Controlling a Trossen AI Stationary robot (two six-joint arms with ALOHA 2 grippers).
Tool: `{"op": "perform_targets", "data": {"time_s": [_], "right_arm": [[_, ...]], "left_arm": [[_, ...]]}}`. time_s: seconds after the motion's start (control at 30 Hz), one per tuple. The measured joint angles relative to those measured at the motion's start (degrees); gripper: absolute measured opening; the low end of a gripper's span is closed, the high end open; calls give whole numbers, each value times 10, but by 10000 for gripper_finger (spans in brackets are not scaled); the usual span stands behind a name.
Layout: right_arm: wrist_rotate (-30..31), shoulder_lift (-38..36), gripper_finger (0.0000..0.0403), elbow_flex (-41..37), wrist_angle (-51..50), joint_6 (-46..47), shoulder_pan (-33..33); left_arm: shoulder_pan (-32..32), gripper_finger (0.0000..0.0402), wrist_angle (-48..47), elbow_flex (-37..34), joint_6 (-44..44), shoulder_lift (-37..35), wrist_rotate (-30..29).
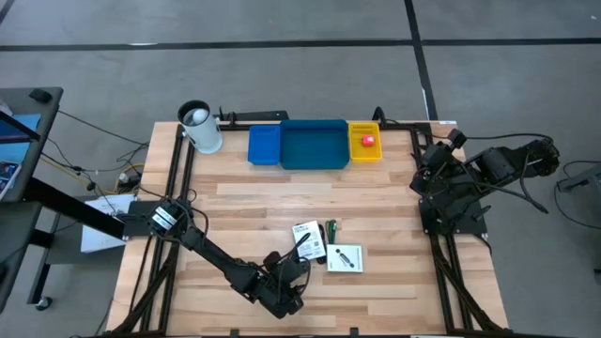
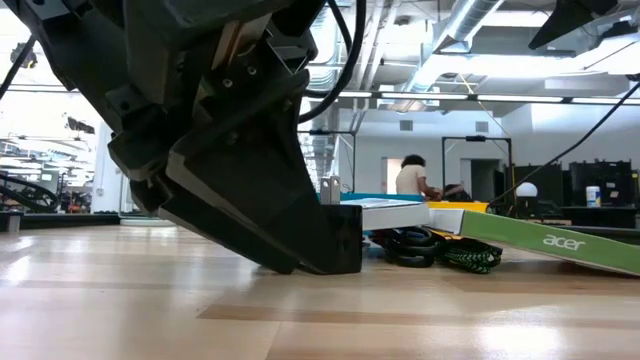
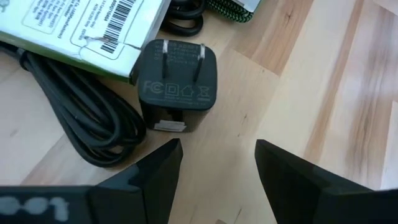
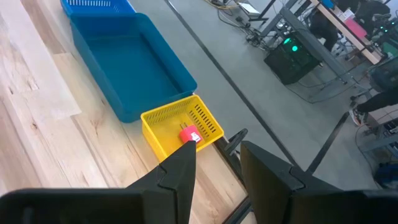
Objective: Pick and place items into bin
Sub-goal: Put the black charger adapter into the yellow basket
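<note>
A black plug adapter (image 3: 177,84) stands on the wood just ahead of my left gripper (image 3: 217,158), which is open, low at the table's near middle (image 1: 293,272). A black cable (image 3: 74,118) lies coiled beside it, under a white printed packet (image 3: 81,31). A second packet (image 1: 344,257) and a green cable (image 1: 331,228) lie near. The wide blue tray (image 1: 315,145), small blue tray (image 1: 264,145) and yellow tray (image 1: 365,142) line the far edge; a red block (image 4: 189,135) lies in the yellow one. My right gripper (image 4: 217,168) is open, raised at the far right.
A white-and-black cup (image 1: 200,127) stands at the far left beside the trays. Bare wood lies between the trays and the packets. In the low view a person (image 2: 410,178) shows far back in the room.
</note>
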Motion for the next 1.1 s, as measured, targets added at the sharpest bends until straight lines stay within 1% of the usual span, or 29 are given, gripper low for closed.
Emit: {"op": "perform_targets", "data": {"time_s": [0.4, 1.1], "right_arm": [[0, 0, 120, 0, 0, 0, 0], [0, 0, 120, 0, 5, 0, 0]], "left_arm": [[2, 206, -10, -1, 0, 0, -33], [3, 206, -19, -2, 1, 1, -60]]}}
